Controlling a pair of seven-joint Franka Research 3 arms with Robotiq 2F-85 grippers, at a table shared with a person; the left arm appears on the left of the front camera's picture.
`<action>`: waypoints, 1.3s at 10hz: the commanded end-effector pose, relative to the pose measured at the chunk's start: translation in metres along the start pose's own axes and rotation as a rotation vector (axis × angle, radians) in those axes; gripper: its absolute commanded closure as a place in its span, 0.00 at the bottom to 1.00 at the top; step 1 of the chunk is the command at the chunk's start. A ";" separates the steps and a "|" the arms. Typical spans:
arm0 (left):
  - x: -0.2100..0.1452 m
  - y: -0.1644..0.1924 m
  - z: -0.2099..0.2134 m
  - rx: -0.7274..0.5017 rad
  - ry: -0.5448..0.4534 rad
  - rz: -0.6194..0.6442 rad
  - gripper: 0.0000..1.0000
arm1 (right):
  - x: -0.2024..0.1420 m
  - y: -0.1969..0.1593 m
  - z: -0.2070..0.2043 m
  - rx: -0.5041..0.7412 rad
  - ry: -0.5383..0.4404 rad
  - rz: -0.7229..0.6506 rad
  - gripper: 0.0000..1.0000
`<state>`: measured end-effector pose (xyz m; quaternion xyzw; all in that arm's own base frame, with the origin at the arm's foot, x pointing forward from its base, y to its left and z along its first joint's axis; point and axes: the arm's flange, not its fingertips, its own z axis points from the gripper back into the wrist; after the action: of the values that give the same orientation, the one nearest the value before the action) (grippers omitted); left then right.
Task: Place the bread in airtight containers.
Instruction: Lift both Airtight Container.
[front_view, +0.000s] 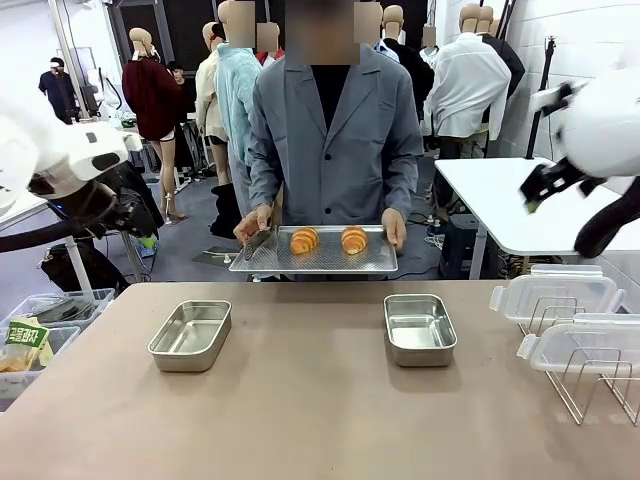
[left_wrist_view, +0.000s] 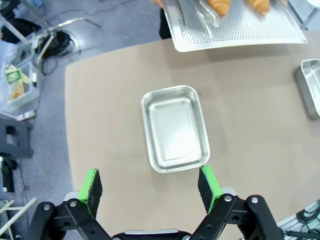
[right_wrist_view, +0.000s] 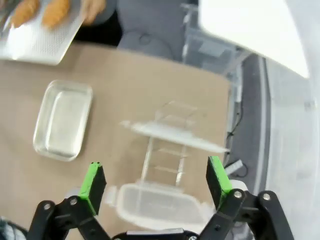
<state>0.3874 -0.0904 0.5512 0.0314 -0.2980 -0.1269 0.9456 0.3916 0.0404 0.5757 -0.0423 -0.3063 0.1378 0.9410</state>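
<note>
Left gripper: jaws spread wide with nothing between the pads. It hangs high above the left tub, which lies toward 12 o'clock of the fingers. This is probably a waiting pose that keeps the tub in sight.
Right gripper: likewise wide apart and empty, raised over the wire rack at the 3 o'clock end of the table.
Bread: not yet in any container. The first croissant and the second croissant lie side by side on the tray, at 9 and 3 o'clock of its middle.
Tray hold: the person's hands grip its two short ends and keep it level at the table's far edge, at 12 o'clock. It seems offered so that either arm can reach a croissant.
Tubs: the left tub and the right tub stand open and empty, well apart at about 10 and 2 o'clock of the table's centre. That likely puts one on each arm's side.
Lids: the upper lid and the lower lid rest on the wire rack. They are off the tubs, presumably so the bread goes in first.
Count: two croissants, two tubs, two lids, one tray.
</note>
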 end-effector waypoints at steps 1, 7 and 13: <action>0.010 -0.001 -0.017 -0.083 0.078 0.023 0.00 | -0.007 0.019 -0.015 -0.002 0.073 0.087 0.00; 0.010 -0.006 -0.036 -0.068 0.112 0.041 0.00 | 0.008 0.074 -0.028 0.016 0.086 0.093 0.00; 0.010 0.009 -0.117 -0.098 0.332 0.128 0.00 | 0.006 0.142 -0.143 0.012 0.355 0.062 0.00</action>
<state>0.4530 -0.0839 0.4582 -0.0010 -0.1429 -0.0912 0.9855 0.4369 0.1780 0.4386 -0.0691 -0.1485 0.1785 0.9702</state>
